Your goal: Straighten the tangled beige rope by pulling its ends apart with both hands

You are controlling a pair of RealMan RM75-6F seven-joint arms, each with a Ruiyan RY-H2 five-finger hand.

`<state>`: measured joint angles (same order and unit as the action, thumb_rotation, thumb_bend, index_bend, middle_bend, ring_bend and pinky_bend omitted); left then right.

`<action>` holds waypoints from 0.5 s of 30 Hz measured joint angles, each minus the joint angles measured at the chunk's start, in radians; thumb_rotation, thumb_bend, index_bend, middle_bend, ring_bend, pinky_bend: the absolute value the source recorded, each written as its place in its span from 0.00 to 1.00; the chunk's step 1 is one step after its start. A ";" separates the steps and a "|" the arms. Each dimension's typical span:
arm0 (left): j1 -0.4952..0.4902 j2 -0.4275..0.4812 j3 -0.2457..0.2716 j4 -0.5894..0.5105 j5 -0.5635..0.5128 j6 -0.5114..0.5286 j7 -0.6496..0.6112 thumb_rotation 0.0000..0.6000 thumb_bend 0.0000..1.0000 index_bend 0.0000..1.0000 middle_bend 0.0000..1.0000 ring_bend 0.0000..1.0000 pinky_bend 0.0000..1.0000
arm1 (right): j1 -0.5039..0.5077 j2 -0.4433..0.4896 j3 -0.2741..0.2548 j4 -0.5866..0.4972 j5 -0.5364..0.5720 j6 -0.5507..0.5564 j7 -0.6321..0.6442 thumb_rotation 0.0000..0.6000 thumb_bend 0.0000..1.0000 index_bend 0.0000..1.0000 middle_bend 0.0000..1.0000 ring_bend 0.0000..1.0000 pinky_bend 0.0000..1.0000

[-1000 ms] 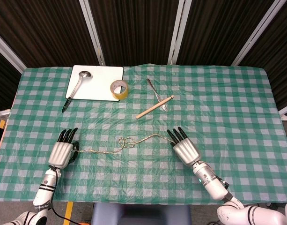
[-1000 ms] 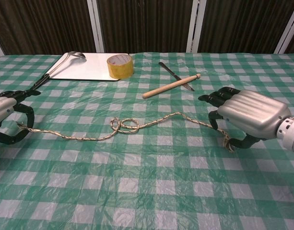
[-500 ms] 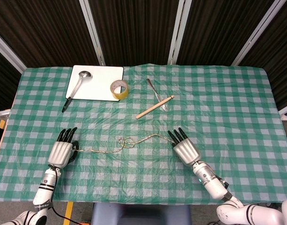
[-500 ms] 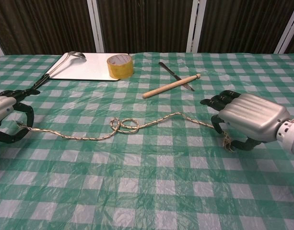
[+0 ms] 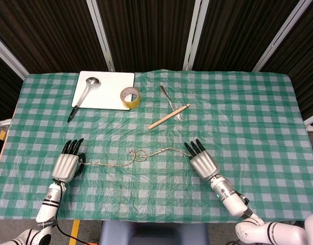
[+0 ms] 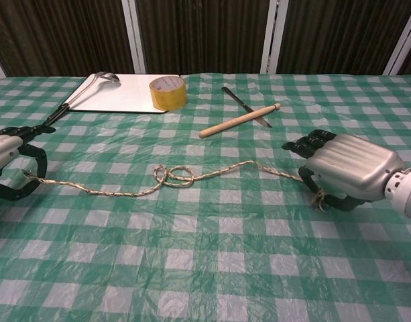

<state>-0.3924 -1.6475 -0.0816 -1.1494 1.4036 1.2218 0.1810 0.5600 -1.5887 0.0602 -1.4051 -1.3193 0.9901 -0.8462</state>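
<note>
The beige rope (image 5: 126,161) (image 6: 212,173) lies across the green checked table with a small looped tangle (image 5: 138,154) (image 6: 173,176) near its middle. My left hand (image 5: 67,164) (image 6: 9,168) holds the rope's left end at the table's left side. My right hand (image 5: 202,162) (image 6: 344,171) holds the right end, whose frayed tip (image 6: 320,198) sticks out under the palm. The rope runs in a bend from each hand to the tangle.
A white board (image 5: 104,90) (image 6: 128,92) with a metal ladle (image 5: 83,95) lies at the back left. Beside it stands a roll of yellow tape (image 5: 129,97) (image 6: 167,92). A wooden stick (image 5: 168,116) (image 6: 239,120) and a knife (image 5: 169,101) (image 6: 245,106) lie behind the rope.
My right hand has drawn slightly right and toward the near edge, taking slack out of the rope's right half. The left hand has barely moved. The tangle remains.
</note>
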 measured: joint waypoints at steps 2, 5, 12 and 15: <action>0.000 0.001 0.000 0.000 0.001 0.001 0.001 1.00 0.53 0.64 0.03 0.00 0.07 | 0.002 -0.002 -0.001 0.001 0.006 0.001 -0.006 1.00 0.53 0.65 0.00 0.00 0.00; -0.001 0.002 0.000 -0.001 0.002 0.002 0.002 1.00 0.53 0.64 0.03 0.00 0.07 | 0.003 -0.005 -0.004 0.003 0.011 0.008 -0.010 1.00 0.55 0.67 0.00 0.00 0.00; 0.000 0.008 -0.003 -0.002 -0.002 0.006 0.003 1.00 0.53 0.64 0.03 0.00 0.07 | 0.004 -0.001 -0.009 -0.005 0.013 0.026 -0.005 1.00 0.61 0.71 0.00 0.00 0.00; 0.000 0.013 -0.009 0.001 -0.006 0.010 0.002 1.00 0.53 0.64 0.03 0.00 0.07 | -0.001 0.012 -0.011 -0.014 0.005 0.044 0.018 1.00 0.61 0.72 0.00 0.00 0.00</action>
<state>-0.3921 -1.6346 -0.0908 -1.1489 1.3978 1.2321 0.1833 0.5591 -1.5769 0.0494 -1.4191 -1.3147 1.0337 -0.8282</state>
